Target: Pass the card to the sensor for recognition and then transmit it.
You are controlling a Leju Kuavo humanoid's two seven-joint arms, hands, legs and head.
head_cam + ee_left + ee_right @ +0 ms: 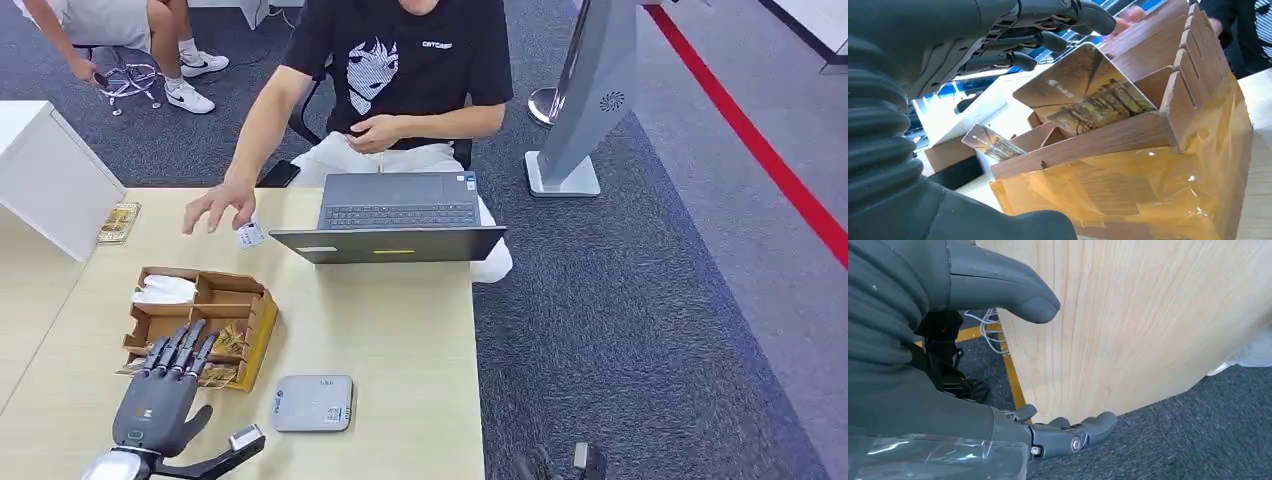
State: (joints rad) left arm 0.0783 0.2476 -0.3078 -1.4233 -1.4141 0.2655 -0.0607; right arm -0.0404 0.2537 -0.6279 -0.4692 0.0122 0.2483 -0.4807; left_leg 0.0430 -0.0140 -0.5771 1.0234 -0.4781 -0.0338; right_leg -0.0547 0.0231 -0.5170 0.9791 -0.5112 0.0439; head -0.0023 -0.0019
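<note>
My left hand (165,385) is open, fingers spread, hovering over the near end of the wooden box (262,318), holding nothing. Card (1083,95) stands tilted in a slot of the box, just under my fingertips (1023,61), not touching as far as I can tell. 2nd card (990,142) leans in another compartment; white paper (165,290) in the far-left one. Sensor (313,402), a grey flat unit, lies on the table (400,330) just beside the box. My right hand (1068,432) hangs past the table's edge, fingers open, empty. Person's hand (218,208) reaches over the table near the laptop (395,228).
</note>
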